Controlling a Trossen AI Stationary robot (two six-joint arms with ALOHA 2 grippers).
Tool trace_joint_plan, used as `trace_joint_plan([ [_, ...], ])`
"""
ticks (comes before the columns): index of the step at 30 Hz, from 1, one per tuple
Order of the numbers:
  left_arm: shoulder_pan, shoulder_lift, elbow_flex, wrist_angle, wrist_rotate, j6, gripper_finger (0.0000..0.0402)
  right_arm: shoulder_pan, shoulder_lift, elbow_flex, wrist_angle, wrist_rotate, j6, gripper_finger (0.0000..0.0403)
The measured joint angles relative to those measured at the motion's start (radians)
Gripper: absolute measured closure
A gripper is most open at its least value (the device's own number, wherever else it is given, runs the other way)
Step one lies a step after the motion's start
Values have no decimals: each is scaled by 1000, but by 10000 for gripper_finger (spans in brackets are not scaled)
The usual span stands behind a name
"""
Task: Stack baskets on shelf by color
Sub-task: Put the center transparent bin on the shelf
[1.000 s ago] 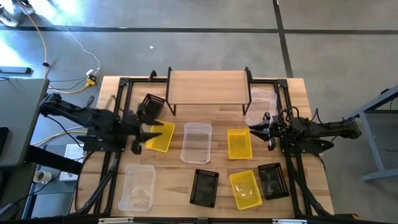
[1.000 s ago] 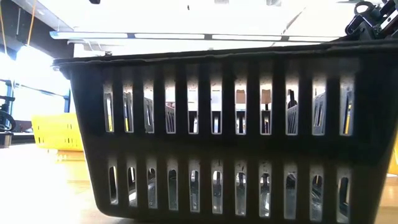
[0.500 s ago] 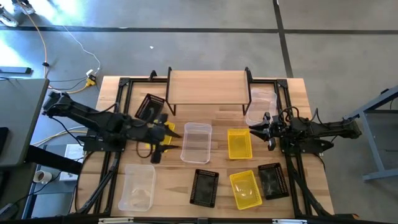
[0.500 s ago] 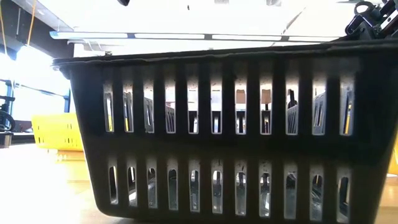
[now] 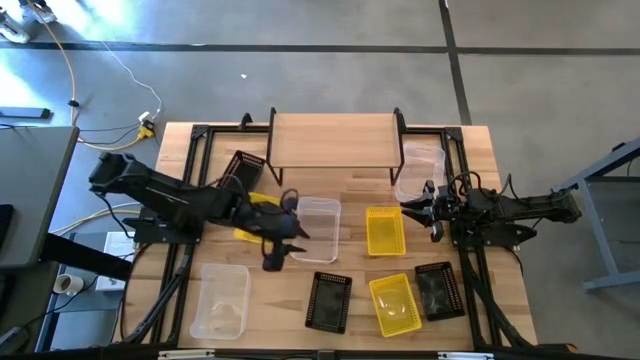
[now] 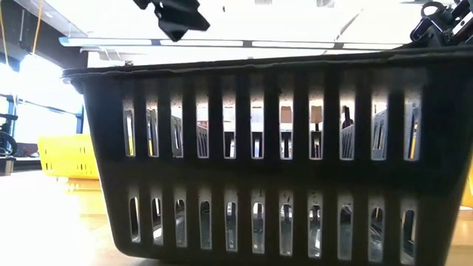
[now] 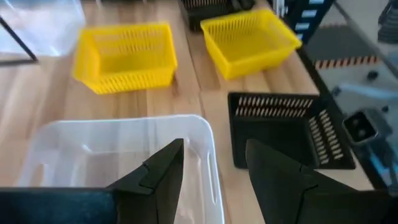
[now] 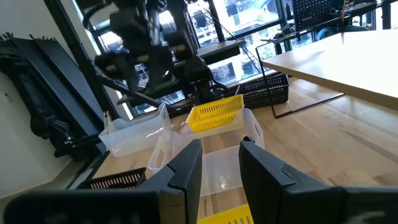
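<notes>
Over the middle of the desk (image 5: 470,140), the left gripper (image 5: 285,240) hangs above the near-left edge of a clear basket (image 5: 316,228), its fingers (image 7: 163,168) partly open and holding nothing. Seen from its wrist, that clear basket's rim lies right under the fingertips, with a black mesh basket (image 7: 287,127) just beside it and two yellow baskets (image 7: 124,56) farther off. Another yellow basket (image 5: 255,215) shows partly from under the left arm, and a black basket (image 5: 243,170) lies tilted by the shelf's left leg. At the back of the desk, the shelf (image 5: 335,138) stands with its plank top bare. The right gripper (image 5: 425,210) waits at the right side, near a clear basket (image 5: 420,170) and a yellow basket (image 5: 385,230), its fingers (image 8: 186,165) moderately parted and empty. Along the front edge lie a clear basket (image 5: 220,300), a black one (image 5: 328,300), a yellow one (image 5: 395,305) and a further black one (image 5: 436,290).
</notes>
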Motion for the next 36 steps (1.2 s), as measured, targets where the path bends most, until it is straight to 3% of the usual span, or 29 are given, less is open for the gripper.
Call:
trace_joint_plan([
  [11, -3, 162, -1, -2, 68, -13, 238, 0, 0, 0, 0, 0, 0, 311],
  [36, -26, 372, -1, -7, -5, -48, 239, 0, 0, 0, 0, 0, 0, 311],
])
